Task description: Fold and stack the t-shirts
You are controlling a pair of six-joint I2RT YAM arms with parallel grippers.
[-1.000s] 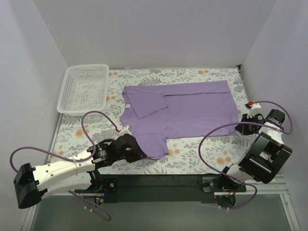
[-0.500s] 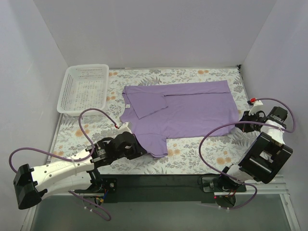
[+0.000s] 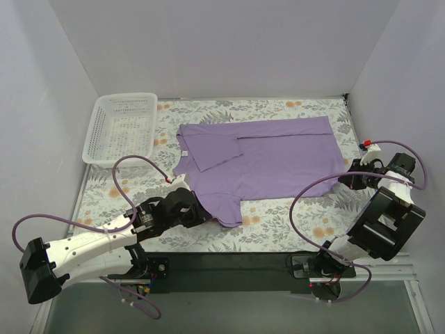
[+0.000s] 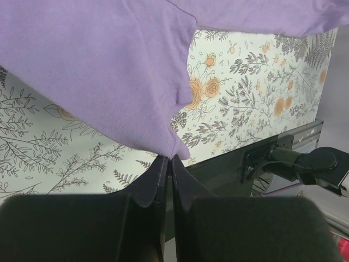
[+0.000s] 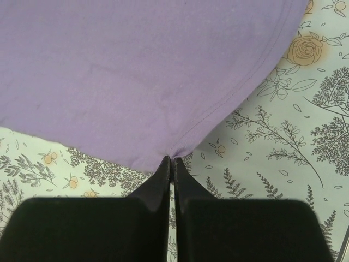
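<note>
A lavender t-shirt [image 3: 278, 160] lies spread flat on the flower-patterned table, its neck toward the left. One sleeve [image 3: 215, 149] is folded over onto the body. My left gripper [image 3: 198, 210] is shut on the shirt's near left edge; in the left wrist view the t-shirt [image 4: 109, 65] bunches into a tip at the left gripper [image 4: 170, 159]. At the right, my right gripper [image 3: 345, 178] is shut on the near hem corner. The right wrist view shows the t-shirt [image 5: 136, 71] with its stitched hem pinched at the right gripper [image 5: 172, 159].
A white mesh basket [image 3: 96, 129] stands at the back left of the table, with nothing in it. White walls close in the left, back and right sides. The black base rail [image 3: 229, 268] runs along the near edge, with purple cables looping from both arms.
The right wrist has shifted a little to the right and back, keeping its hold on the hem corner. The left gripper has nudged slightly, still pinching the shirt's edge.
</note>
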